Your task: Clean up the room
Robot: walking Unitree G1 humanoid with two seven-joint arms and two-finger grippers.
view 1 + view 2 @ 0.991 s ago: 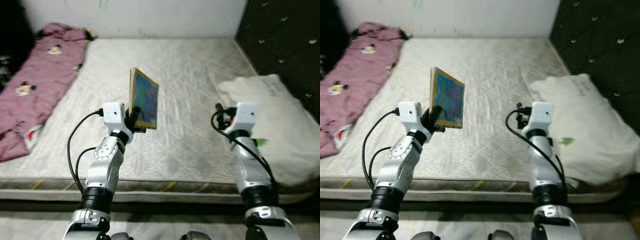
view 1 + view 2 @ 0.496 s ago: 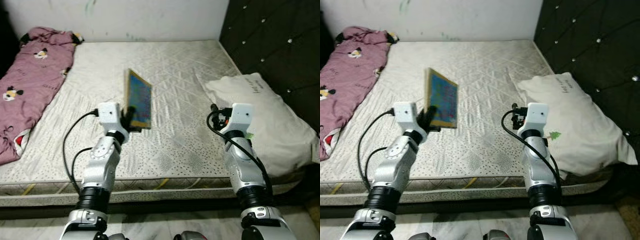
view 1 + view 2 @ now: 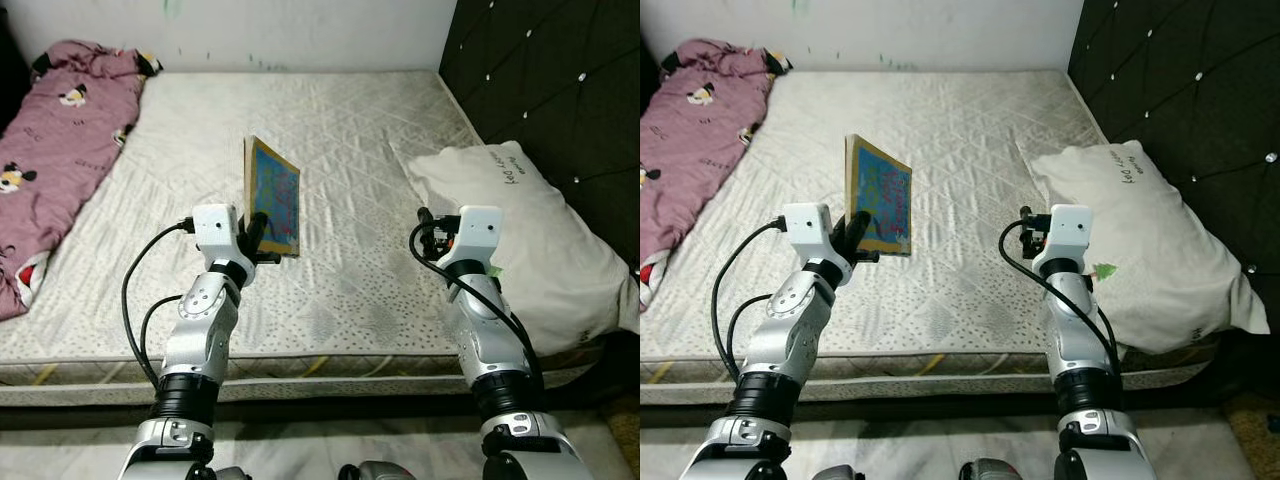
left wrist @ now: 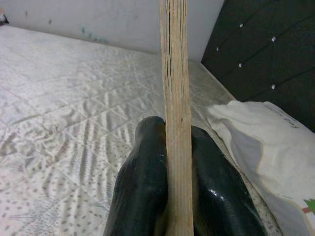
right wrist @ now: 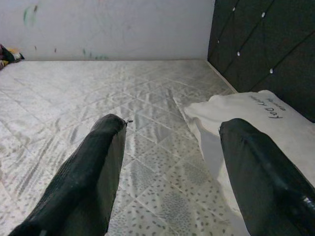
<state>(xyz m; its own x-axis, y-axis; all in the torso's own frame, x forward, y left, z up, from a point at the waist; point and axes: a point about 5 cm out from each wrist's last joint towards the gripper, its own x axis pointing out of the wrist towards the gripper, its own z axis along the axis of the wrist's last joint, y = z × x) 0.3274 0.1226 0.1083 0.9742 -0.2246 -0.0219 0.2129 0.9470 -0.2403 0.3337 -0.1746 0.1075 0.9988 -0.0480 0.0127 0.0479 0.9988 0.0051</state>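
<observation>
Left gripper [image 4: 178, 162]: clamped on the book's [image 3: 272, 195] lower edge, holding it upright above the bed [image 3: 340, 150].
Book: thin, blue patterned cover, tan edges.
Right gripper [image 5: 172, 162]: fingers apart, over the mattress beside the pillow [image 3: 520, 230].

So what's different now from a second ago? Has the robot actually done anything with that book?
Little has changed. The whole picture has shifted, so the camera moved, not the things. The left gripper still holds the colourful book upright above the mattress, and the right gripper stays open and empty beside the white pillow. The pink blanket lies as before.
</observation>
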